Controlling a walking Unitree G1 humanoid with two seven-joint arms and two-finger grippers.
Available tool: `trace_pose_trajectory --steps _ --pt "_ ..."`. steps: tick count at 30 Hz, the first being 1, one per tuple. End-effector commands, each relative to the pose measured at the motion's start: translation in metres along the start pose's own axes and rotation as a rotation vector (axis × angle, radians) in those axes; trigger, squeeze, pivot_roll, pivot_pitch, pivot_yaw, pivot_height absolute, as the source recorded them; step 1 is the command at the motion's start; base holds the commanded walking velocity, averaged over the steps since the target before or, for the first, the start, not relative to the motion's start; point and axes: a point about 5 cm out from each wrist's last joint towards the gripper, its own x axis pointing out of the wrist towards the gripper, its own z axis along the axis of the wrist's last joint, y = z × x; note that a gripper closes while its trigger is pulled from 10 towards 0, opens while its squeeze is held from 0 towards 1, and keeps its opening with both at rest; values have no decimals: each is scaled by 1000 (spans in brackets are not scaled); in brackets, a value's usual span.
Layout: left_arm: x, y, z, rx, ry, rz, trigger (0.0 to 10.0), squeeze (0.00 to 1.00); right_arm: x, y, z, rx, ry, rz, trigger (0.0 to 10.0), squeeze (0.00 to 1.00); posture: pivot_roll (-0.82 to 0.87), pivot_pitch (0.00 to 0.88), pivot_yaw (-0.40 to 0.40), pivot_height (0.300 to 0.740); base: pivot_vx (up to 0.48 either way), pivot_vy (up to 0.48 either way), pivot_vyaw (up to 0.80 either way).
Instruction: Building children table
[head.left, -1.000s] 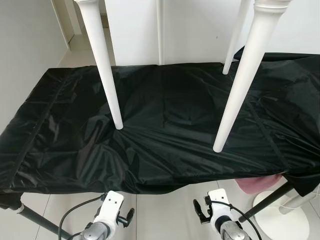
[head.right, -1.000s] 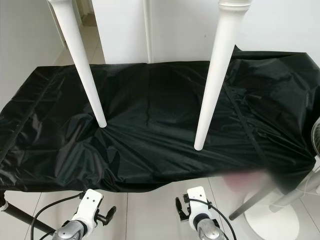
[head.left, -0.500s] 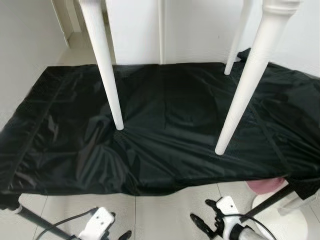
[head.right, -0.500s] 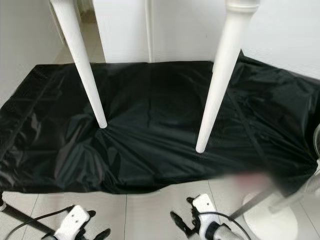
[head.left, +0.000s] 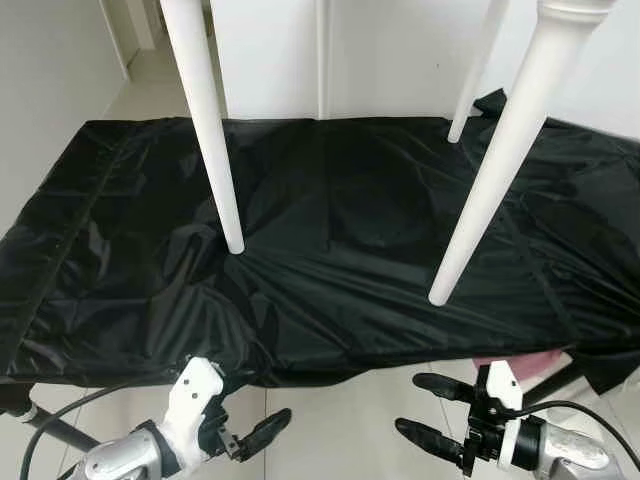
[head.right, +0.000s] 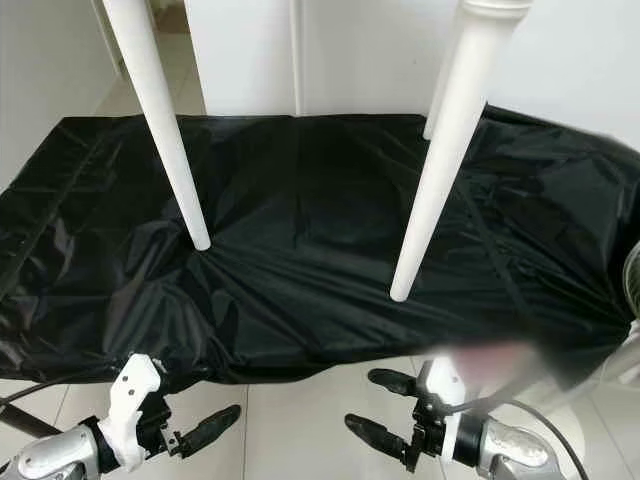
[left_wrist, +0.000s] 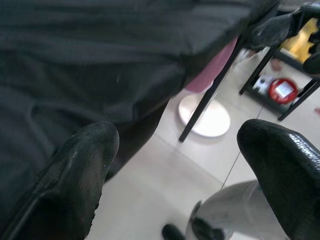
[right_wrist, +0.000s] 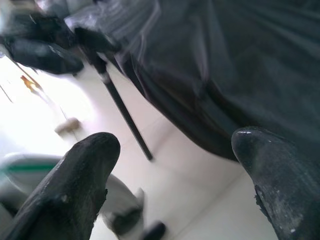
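Observation:
The white children table stands upright on a black cloth-covered worktable (head.left: 330, 250). Its near left leg (head.left: 210, 130) and near right leg (head.left: 490, 170) rest their tips on the cloth, and two more legs (head.left: 475, 70) stand at the back. Both grippers are in front of the worktable's near edge, at about table-top height. My left gripper (head.left: 248, 438) points right and is open with nothing between its fingers (left_wrist: 75, 175). My right gripper (head.left: 428, 410) points left, open and empty, its fingers (right_wrist: 75, 185) spread wide.
A pink object (head.left: 525, 362) and a white round base (left_wrist: 205, 112) sit under the worktable's right end. Black frame legs (head.left: 55, 432) slant down at the left. A black shelf with a red item (left_wrist: 281, 90) stands beyond. White wall behind; tiled floor below.
Both wrists have turned inward, so the two grippers now point at each other in front of the worktable edge. The right arm has swung further right. The table legs stay put.

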Motion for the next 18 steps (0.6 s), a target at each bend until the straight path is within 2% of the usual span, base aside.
trace_pose_trajectory --steps 1,2,3,4,6,13,14,16,17,18 --pt "-3 -9 5 -15 -8 -162 10000 0 -2 1 5 14 -17 8 10000 0 27 33 7 740 0 0 0" --pt "-3 -11 14 -24 -28 -172 10000 0 -1 2 14 16 -42 20 10000 0 26 33 9 740 0 0 0" --pt "-3 -11 14 -24 -28 -172 10000 0 -1 2 14 16 -42 20 10000 0 26 33 9 740 0 0 0" --pt "-2 -13 37 -53 -103 -170 10000 0 1 2 35 21 -123 18 10000 0 25 31 12 740 0 0 0" --pt "-2 -14 51 -80 -160 -171 10000 0 2 1 48 23 -181 2 10000 0 24 30 12 740 0 0 0" --pt "-2 -15 60 -98 -185 -162 10000 0 3 -2 55 13 -197 -34 10000 0 24 29 13 740 0 0 0" --pt "2 -11 63 -86 -207 -118 10000 0 6 -6 59 5 -214 -79 10000 0 24 28 14 740 0 0 0" --pt "2 -11 63 -86 -207 -118 10000 0 6 -6 59 5 -214 -79 10000 0 24 28 14 740 0 0 0" --pt "6 -6 66 -71 -227 -66 10000 0 8 -8 62 -4 -227 -111 10000 0 24 28 14 740 0 0 0" --pt "6 -6 66 -71 -227 -66 10000 0 8 -8 62 -4 -227 -111 10000 0 24 28 14 740 0 0 0"
